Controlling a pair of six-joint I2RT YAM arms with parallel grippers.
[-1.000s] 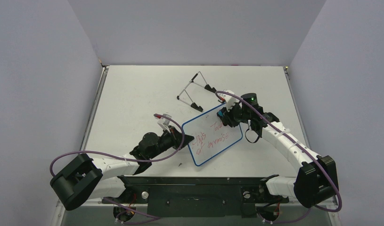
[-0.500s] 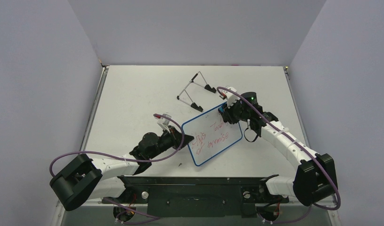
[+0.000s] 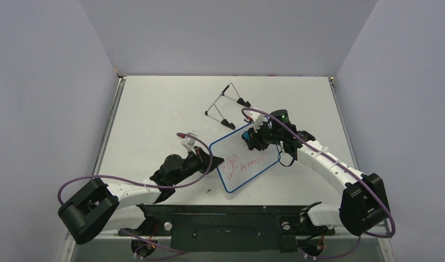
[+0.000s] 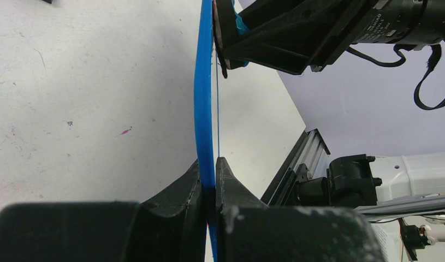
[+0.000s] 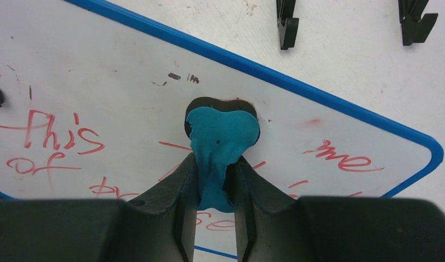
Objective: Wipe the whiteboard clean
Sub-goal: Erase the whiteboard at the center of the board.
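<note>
Over the last second the right fingers [image 5: 173, 210], clamped on the blue eraser [image 5: 223, 128], had slid from the upper right corner of the board [image 3: 244, 159] leftward to its upper middle, near the centre of the top view. The eraser's pad lay against the board's face. The left fingers [image 4: 179, 191] stayed clamped on the board's blue left edge, and the board had stayed practically in place. Red writing still showed left, below and right of the eraser, with a faint pink smear at upper right. The wiping looked only partly done, and more passes seemed needed.
</note>
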